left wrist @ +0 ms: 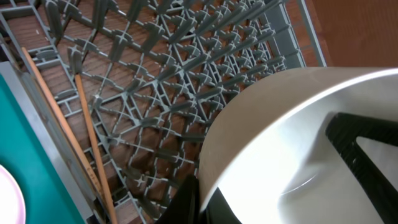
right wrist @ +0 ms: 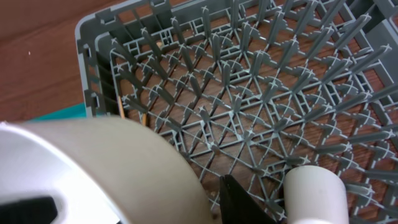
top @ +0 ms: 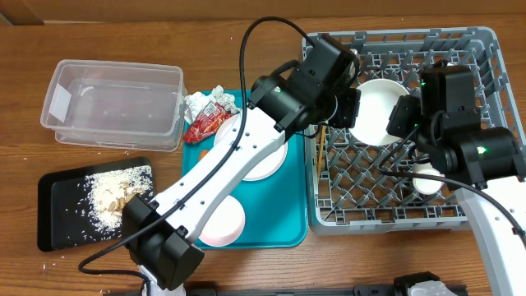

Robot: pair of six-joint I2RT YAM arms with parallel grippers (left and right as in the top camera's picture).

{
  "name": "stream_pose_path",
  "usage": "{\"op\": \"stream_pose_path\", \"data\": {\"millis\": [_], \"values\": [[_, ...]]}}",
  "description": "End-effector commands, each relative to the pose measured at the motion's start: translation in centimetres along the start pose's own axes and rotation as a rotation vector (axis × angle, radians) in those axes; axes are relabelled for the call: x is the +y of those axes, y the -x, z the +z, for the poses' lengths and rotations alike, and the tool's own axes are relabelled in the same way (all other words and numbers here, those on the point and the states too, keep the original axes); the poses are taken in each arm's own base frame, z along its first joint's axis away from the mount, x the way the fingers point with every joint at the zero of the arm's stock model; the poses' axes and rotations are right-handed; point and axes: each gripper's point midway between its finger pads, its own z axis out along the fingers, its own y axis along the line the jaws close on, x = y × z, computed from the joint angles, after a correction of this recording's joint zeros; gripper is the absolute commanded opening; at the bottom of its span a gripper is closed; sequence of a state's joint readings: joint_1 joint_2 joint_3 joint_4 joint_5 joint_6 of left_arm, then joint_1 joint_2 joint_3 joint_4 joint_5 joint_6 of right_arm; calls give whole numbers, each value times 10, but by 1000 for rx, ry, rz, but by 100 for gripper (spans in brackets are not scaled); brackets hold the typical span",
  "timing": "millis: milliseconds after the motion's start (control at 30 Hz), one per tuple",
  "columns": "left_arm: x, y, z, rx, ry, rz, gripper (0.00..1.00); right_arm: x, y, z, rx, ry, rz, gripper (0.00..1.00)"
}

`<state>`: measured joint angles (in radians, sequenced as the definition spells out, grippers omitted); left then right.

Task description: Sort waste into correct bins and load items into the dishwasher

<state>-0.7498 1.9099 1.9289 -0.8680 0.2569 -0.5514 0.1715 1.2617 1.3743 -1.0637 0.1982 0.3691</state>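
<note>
A white bowl [top: 378, 111] hangs tilted over the left half of the grey dish rack [top: 486, 49]. My left gripper [top: 352, 107] is shut on its left rim. In the left wrist view [left wrist: 202, 205] the fingers pinch the bowl [left wrist: 280, 143] wall above the rack's pegs [left wrist: 155, 74]. My right gripper [top: 403, 115] straddles the right rim. In the right wrist view [right wrist: 214, 190] one finger lies close along the outside of the bowl [right wrist: 93, 168]; the other is hidden. A small white cup [top: 427, 179] sits in the rack [right wrist: 249, 93], and the cup also shows in the right wrist view [right wrist: 314, 193].
Two wooden chopsticks [left wrist: 62, 124] lie along the rack's left side. The teal tray [top: 292, 234] holds a pink dish [top: 223, 222], a white plate [top: 267, 164], a red wrapper [top: 205, 123] and crumpled foil and paper [top: 207, 100]. The clear tub [top: 115, 103] and the black tray [top: 62, 205] with crumbs [top: 111, 197] stand at left.
</note>
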Motion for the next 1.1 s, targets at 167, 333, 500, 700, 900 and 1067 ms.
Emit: {"op": "stream_pose_path", "data": {"millis": [167, 333, 500, 700, 900, 1067], "values": [[-25, 2, -20, -37, -48, 42, 4, 5, 9, -3, -31, 32, 36, 4], [-20, 9, -26, -58, -37, 110, 58, -5, 13, -8, -63, -20, 37, 4], [-3, 37, -64, -153, -25, 102, 100, -28, 27, -26, -166, -127, 54, 4], [18, 69, -152, -339, -12, 84, 100, -87, 55, -53, -357, -492, 83, 4], [26, 63, -242, -483, 40, 179, 100, -120, 78, -65, -494, -846, 86, 4], [50, 43, -306, -586, 185, 153, 100, -125, 95, -43, -533, -1053, 43, 4]]}}
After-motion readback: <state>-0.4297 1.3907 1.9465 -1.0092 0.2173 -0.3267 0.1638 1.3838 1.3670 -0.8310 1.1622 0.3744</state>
